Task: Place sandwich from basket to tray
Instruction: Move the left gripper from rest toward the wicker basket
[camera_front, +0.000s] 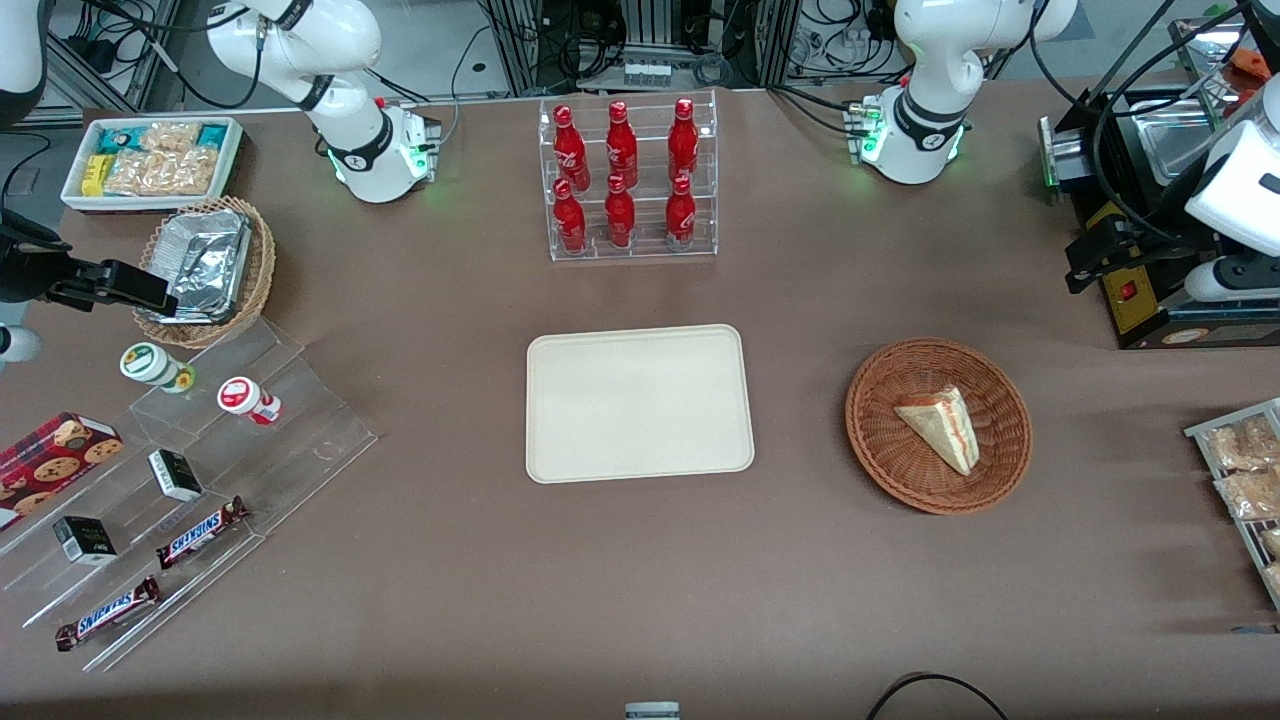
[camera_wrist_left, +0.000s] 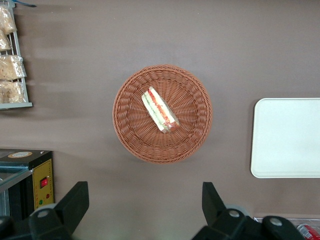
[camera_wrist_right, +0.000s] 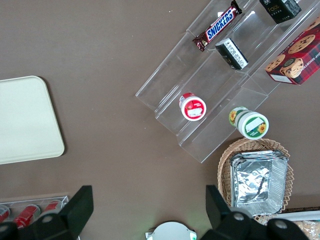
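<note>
Item: sandwich (camera_front: 940, 425), one wedge, standing on its crust side in the round brown basket (camera_front: 880, 450), near its middle, striped filling edge showing. Basket sits on the desk (camera_front: 600, 600) toward my working arm's end.

Item: tray (camera_front: 640, 403), cream, bare, flat on the desk just beside the basket, toward the parked arm's end.

Item: my tool (camera_wrist_left: 141, 207), fingers spread wide and holding nothing, raised well above the desk and looking down on the basket; not over the sandwich yet.

Step in hand, by my reckoning: the approach, nothing lifted so far.

Handling note: I should centre over the wedge, turn the fingers to close across its two long flat sides, not its point, and come down inside the rim without catching the weave. The bread looks soft, so a light squeeze seems wise.
</note>
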